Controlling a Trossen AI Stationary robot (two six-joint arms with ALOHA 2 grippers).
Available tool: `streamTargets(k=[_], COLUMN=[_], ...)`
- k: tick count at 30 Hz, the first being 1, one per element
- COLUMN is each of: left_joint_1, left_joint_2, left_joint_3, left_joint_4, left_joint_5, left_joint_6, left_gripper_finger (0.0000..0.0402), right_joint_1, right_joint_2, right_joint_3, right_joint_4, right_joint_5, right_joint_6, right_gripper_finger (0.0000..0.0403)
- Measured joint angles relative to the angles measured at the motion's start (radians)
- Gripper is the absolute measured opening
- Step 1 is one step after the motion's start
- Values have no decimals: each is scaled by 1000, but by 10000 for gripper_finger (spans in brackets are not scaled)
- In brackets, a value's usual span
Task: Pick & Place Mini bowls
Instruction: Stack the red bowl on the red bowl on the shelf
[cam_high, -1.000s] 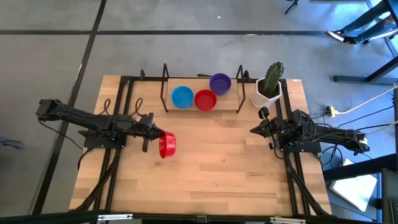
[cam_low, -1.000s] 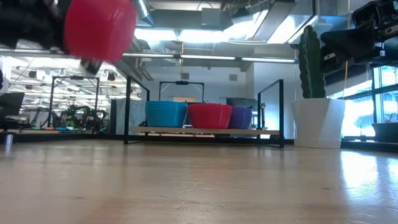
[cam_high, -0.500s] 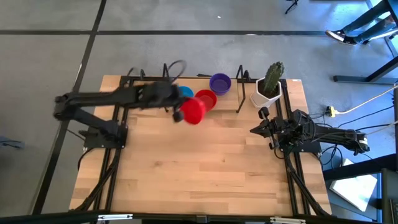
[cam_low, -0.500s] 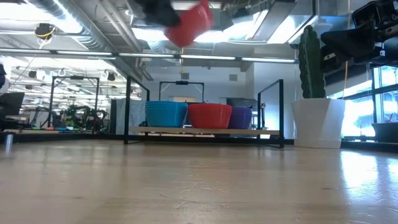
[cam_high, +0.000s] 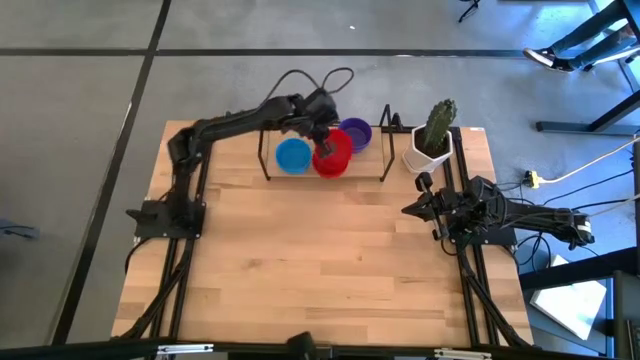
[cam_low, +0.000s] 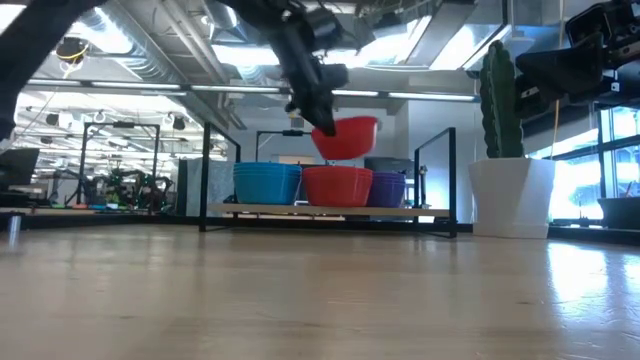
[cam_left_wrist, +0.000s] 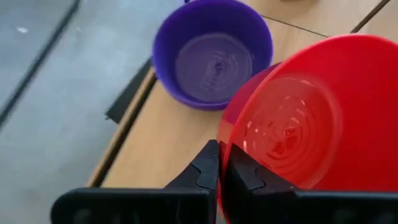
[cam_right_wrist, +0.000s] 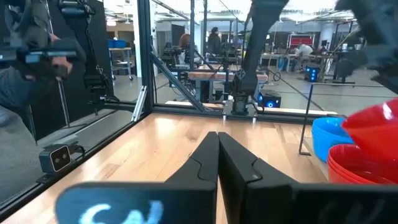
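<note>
A red mini bowl (cam_high: 337, 146) hangs tilted just above the red stack (cam_low: 337, 186) at the counter's (cam_high: 330, 260) far edge, between the blue stack (cam_high: 293, 156) and purple stack (cam_high: 355, 133). The left gripper (cam_left_wrist: 222, 167) has its jaws clamped on the bowl's rim. The right gripper (cam_high: 412, 209) waits at right, jaws closed and empty.

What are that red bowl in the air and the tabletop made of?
The red bowl, gripped by the left gripper, looks like glossy moulded plastic: light glints off its ringed inside in the left wrist view. The table looks like pale wood strips with visible grain, smooth finish.
</note>
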Motion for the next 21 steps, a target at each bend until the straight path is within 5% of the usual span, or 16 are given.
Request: streamTargets(k=[5, 21], left_joint_1=[18, 20], left_joint_2=[87, 112], left_joint_3=[92, 95], left_joint_4=[-57, -124], left_joint_5=[66, 60], left_joint_6=[-1, 5], left_gripper_finger=[3, 3], right_joint_1=[0, 0], right_joint_2=[0, 0], right_joint_3=[0, 0], right_joint_4=[-4, -3], right_joint_5=[0, 0], right_joint_6=[-2, -3], right_gripper_finger=[5, 5])
